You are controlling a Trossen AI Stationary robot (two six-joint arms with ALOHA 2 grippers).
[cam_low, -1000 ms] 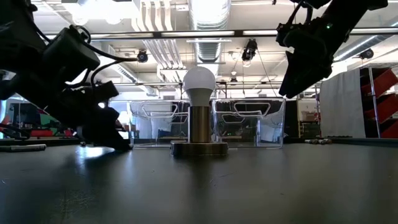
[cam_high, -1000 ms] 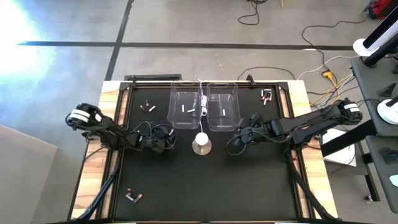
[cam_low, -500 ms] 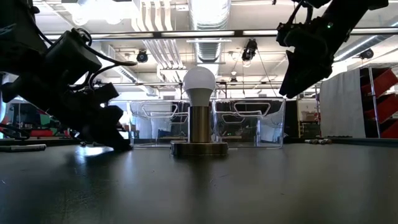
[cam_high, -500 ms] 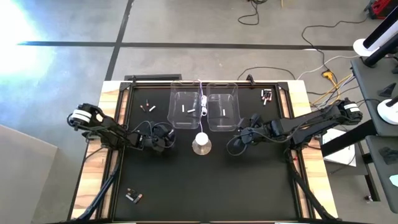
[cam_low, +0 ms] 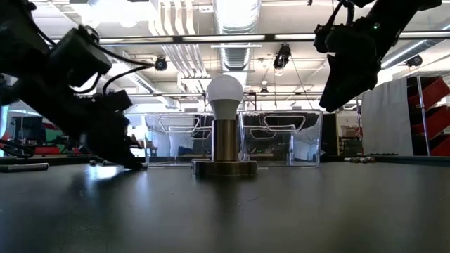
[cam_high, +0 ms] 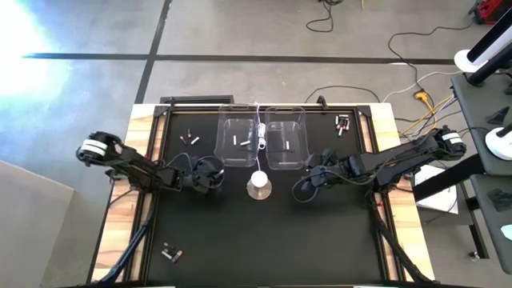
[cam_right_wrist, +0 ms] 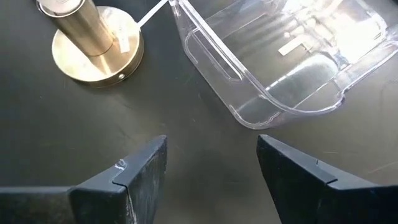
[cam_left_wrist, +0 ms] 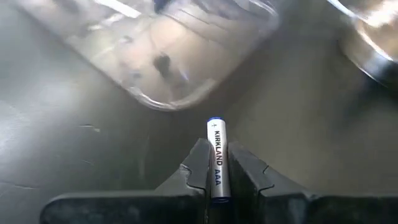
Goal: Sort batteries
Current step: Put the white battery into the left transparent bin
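My left gripper (cam_left_wrist: 217, 180) is shut on a silvery-white AAA battery (cam_left_wrist: 217, 155), low over the black mat just in front of the left clear bin (cam_high: 240, 140); in the high view it (cam_high: 210, 174) sits left of the lamp. My right gripper (cam_right_wrist: 211, 168) hangs open above the mat near the right clear bin (cam_high: 286, 142), with nothing between its fingers. Loose batteries lie on the mat at the far left (cam_high: 189, 138), far right (cam_high: 343, 123) and near left (cam_high: 171, 254). The left bin holds two batteries (cam_high: 246, 142), the right bin one. My left gripper pinches the battery's long sides (cam_left_wrist: 217, 177) between its two fingers. The battery lies along the fingers, its plus end (cam_left_wrist: 215, 122) sticking out past the fingertips toward the left bin. The fingers slant down from the table's left. Whether the battery touches the mat does not show.
A white bulb on a round brass base (cam_high: 258, 184) stands at mid-table between the two grippers, its white cable running back between the bins. The bins' near walls (cam_low: 232, 137) stand just beyond it. The mat's near half is open black surface (cam_high: 264, 240).
My left arm's elbow has swung toward the table's left edge and its gripper has tipped a little flatter, while its fingertips have stayed beside the left bin.
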